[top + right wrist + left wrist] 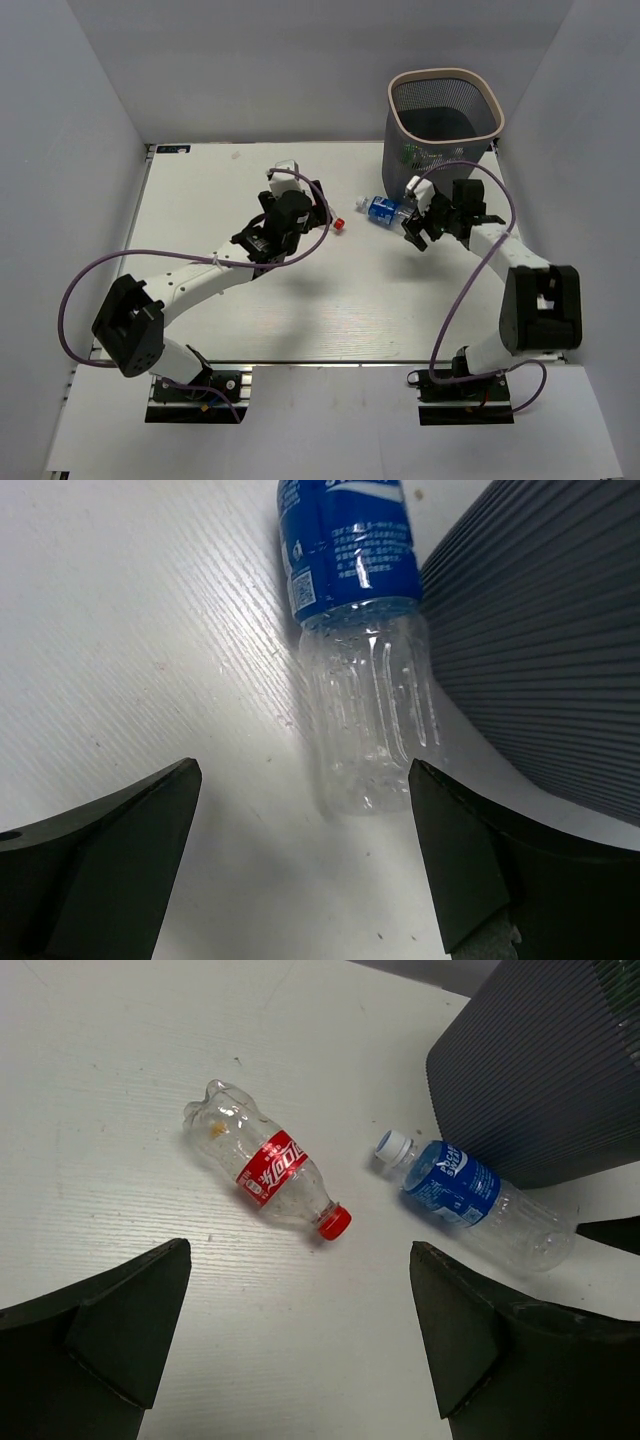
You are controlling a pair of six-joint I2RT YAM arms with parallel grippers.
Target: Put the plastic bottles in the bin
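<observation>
A clear bottle with a blue label [385, 208] lies on the white table against the foot of the dark mesh bin [445, 74]. My right gripper [418, 222] is open just behind the bottle's base; in the right wrist view the bottle [360, 630] lies ahead of my open gripper [300, 850], next to the bin wall [540, 660]. A clear bottle with a red label and red cap [270, 1170] lies ahead of my open, empty left gripper [300, 1330]. In the top view only its red cap [339, 223] shows beside the left gripper [315, 212].
The bin stands at the table's far right corner, with green shapes showing through its mesh [415, 155]. In the left wrist view the blue-label bottle [465, 1195] lies by the bin [540, 1070]. Grey walls enclose the table [250, 330].
</observation>
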